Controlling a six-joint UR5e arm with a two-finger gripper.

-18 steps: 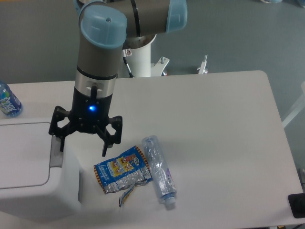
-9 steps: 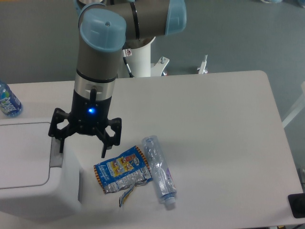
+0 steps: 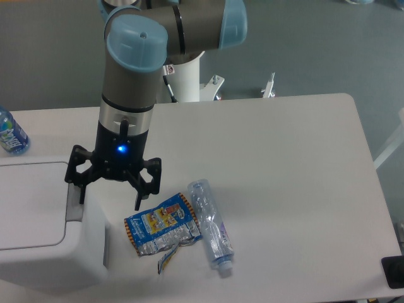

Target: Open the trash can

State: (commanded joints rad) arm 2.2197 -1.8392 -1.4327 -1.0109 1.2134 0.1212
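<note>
The trash can (image 3: 44, 252) is a large boxy white bin at the lower left, with a flat white lid panel (image 3: 28, 205) that lies shut and a grey rectangular button (image 3: 74, 205) on its right rim. My gripper (image 3: 110, 197) hangs open over the bin's right edge. One fingertip (image 3: 82, 193) is right above the top of the grey button, and the other fingertip (image 3: 138, 202) hangs over the table beside the bin. It holds nothing.
A crumpled blue and yellow snack wrapper (image 3: 163, 230) and a clear plastic bottle (image 3: 211, 227) lie on the white table (image 3: 284, 177) right of the bin. A blue-labelled bottle (image 3: 11, 134) stands at the far left behind the bin.
The gripper has shifted very slightly; otherwise nothing has visibly changed and the lid stays shut.
</note>
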